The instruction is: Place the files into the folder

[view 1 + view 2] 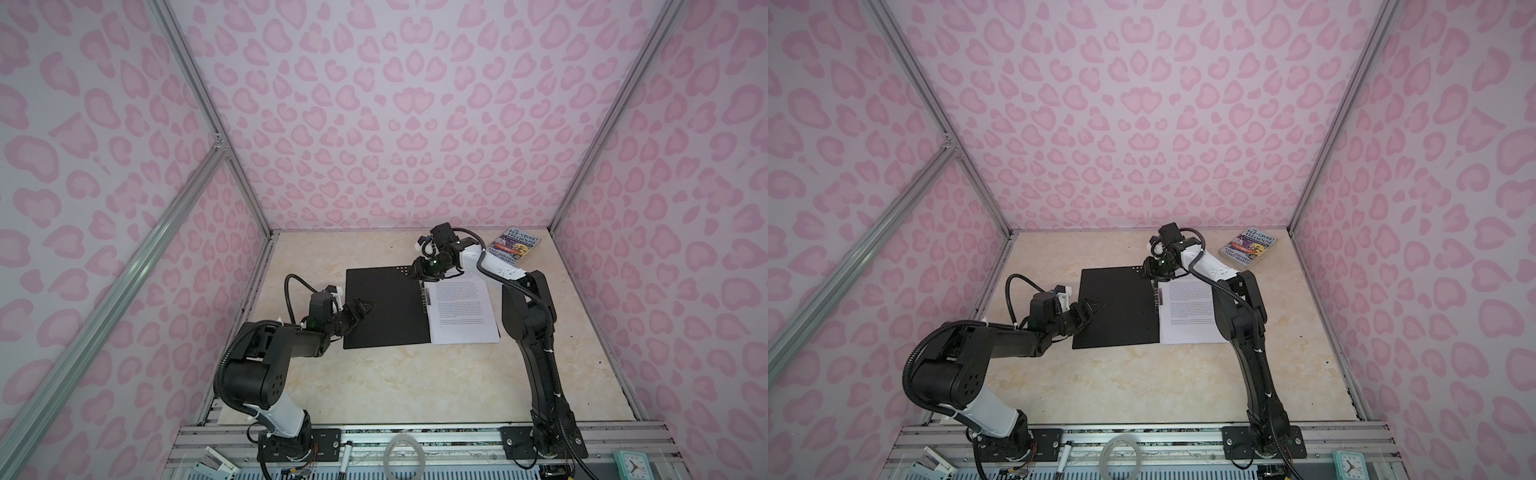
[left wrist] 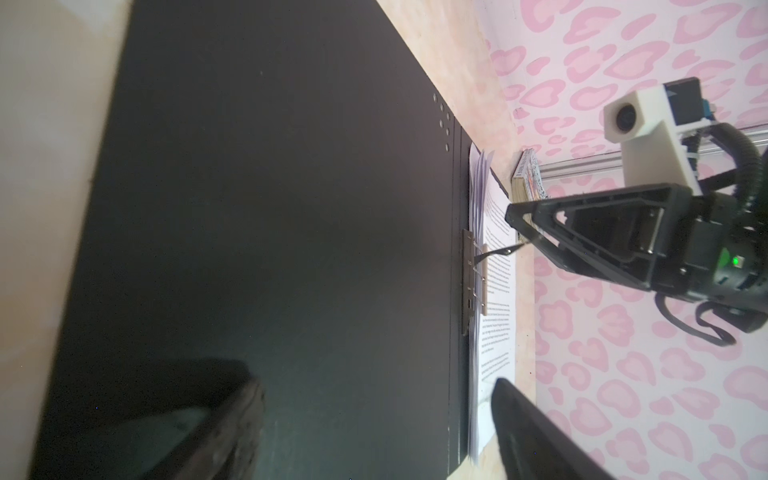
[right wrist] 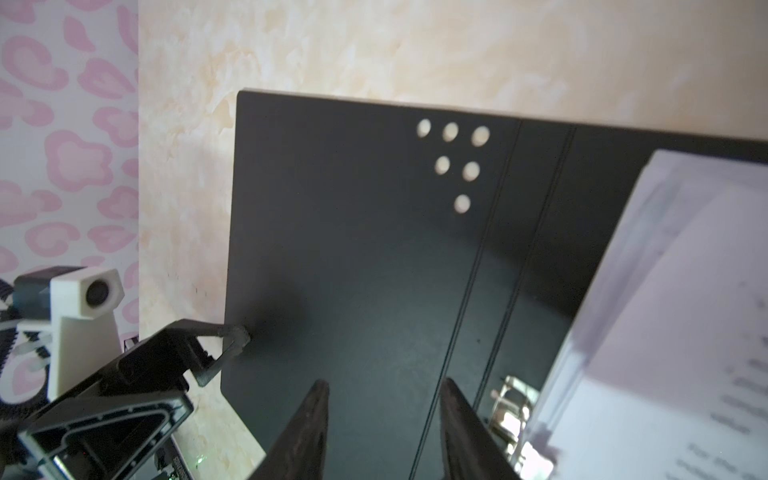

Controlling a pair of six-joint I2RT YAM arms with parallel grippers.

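Observation:
The folder (image 1: 382, 307) (image 1: 1117, 307) lies open on the table, black inside up, with a metal clip (image 2: 469, 282) at its spine. The files (image 1: 461, 311) (image 1: 1187, 307), white printed sheets, rest in a stack on its right half, their far corners curling up. My left gripper (image 1: 361, 307) (image 2: 374, 378) is open, low over the left flap's outer edge, holding nothing. My right gripper (image 1: 417, 272) (image 3: 384, 384) hovers open over the spine's far end, beside the clip (image 3: 509, 399). A thin lever rises from the clip to its fingertips (image 2: 513, 216); I cannot tell whether they touch.
A colourful paperback book (image 1: 515, 247) (image 1: 1250, 249) lies at the table's far right corner. On the front rail sit a tape ring (image 1: 405, 457), a marker (image 1: 347, 451) and a small clock (image 1: 631, 465). Pink patterned walls close in three sides.

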